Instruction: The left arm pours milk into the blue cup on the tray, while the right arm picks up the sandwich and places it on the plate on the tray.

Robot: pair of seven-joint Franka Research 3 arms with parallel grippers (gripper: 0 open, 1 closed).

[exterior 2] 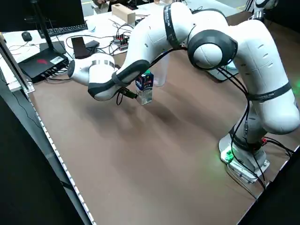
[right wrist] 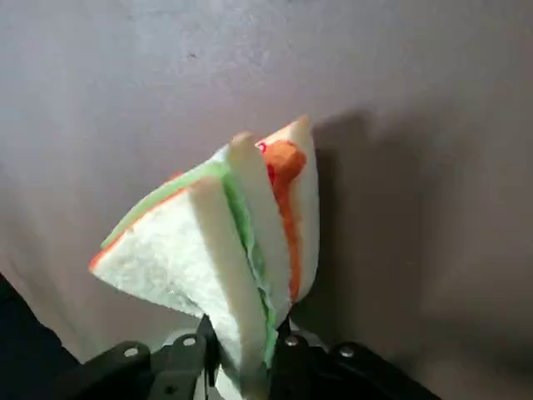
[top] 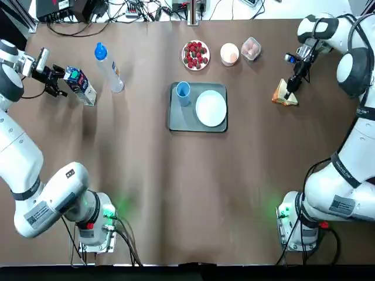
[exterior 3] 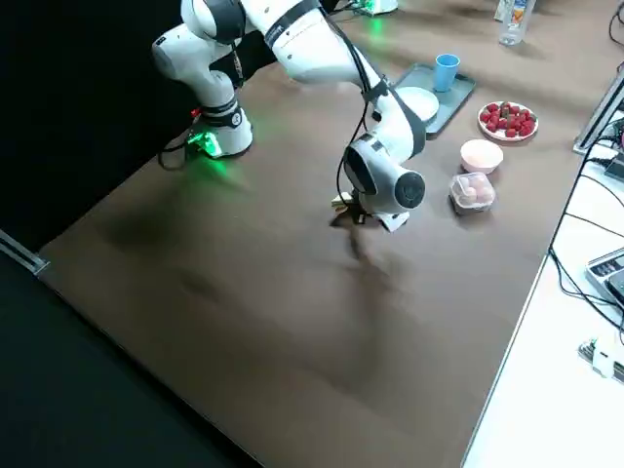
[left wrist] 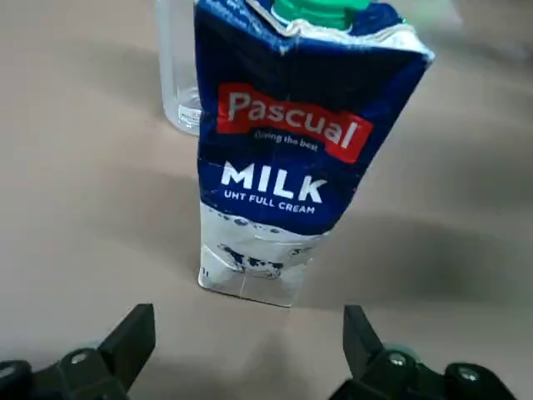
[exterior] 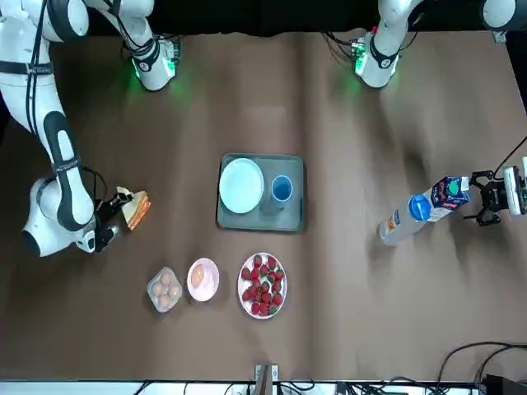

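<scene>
Pinching the sandwich (right wrist: 218, 250) by one corner, our right gripper (top: 289, 88) risks dropping it before reaching the plate (top: 210, 108). Our left gripper (left wrist: 246, 350), fingers spread, could topple the upright milk (left wrist: 293, 142) onto the table.

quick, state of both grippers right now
Left gripper: open, just short of the milk carton, not gripping it.
Right gripper: shut on the sandwich.

A clear bottle (top: 109, 67) is seen toward the table's (top: 146, 193) far left; strawberries (top: 195, 54), a pink bowl (top: 229, 53) and eggs (top: 251, 48) are lined along the far edge.
</scene>
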